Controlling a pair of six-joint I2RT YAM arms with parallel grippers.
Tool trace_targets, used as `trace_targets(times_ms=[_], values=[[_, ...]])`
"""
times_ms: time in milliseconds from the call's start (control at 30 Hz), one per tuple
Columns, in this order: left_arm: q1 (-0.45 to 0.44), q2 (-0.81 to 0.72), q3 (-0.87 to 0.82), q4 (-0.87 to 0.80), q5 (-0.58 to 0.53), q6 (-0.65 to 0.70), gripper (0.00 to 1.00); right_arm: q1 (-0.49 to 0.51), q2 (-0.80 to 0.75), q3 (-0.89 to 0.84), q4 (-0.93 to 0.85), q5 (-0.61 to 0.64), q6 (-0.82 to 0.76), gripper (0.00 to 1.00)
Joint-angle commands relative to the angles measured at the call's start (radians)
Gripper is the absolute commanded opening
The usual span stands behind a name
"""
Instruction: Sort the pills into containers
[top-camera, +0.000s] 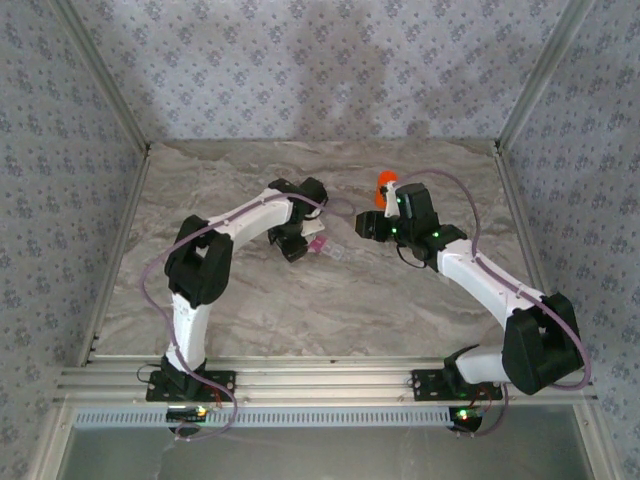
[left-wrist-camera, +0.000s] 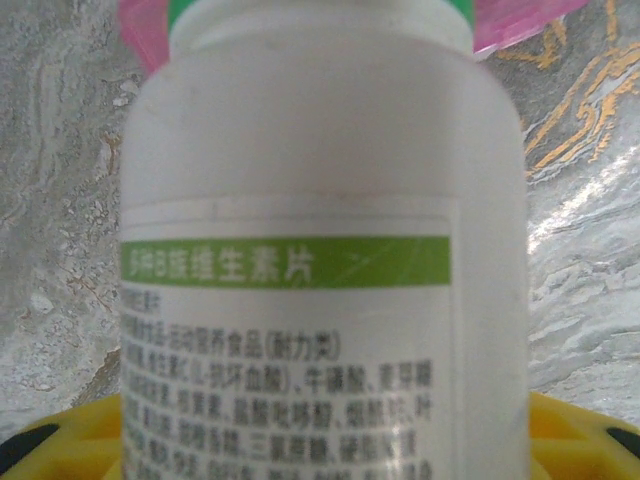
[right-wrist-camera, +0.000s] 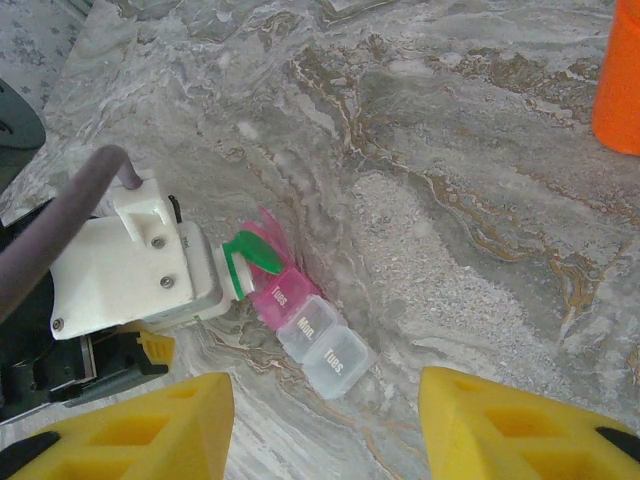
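Left claw (left-wrist-camera: 320, 450) points bottle (left-wrist-camera: 320, 150) at pink end, pill box (right-wrist-camera: 312, 335) diagonal.

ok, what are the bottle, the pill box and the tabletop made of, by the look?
bottle: probably plastic, opaque white, smooth matte wall; printed label, paper or film.
pill box: thin plastic, cloudy-clear cells, one translucent pink.
tabletop: grey marble pattern, low sheen; stone or printed laminate, can't tell.

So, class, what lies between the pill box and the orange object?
Nothing: the right wrist view shows bare marble table between the pill box and the orange object.
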Motion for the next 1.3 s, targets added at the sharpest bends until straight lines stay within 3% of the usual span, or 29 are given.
trace_targets(times_ms=[0,533,1267], values=[[-0.006,0.016,0.037,-0.063,-0.050,0.028,0.00,0.007,0.002,-0.003,0.011,-0.017,0.007,0.53],[-0.038,0.035,0.128,-0.109,-0.137,0.107,0.00,0.016,0.004,-0.001,0.012,-0.017,0.008,0.53],[-0.080,0.061,0.102,-0.101,-0.289,0.181,0.00,0.020,0.007,-0.003,0.020,-0.012,0.010,0.53]])
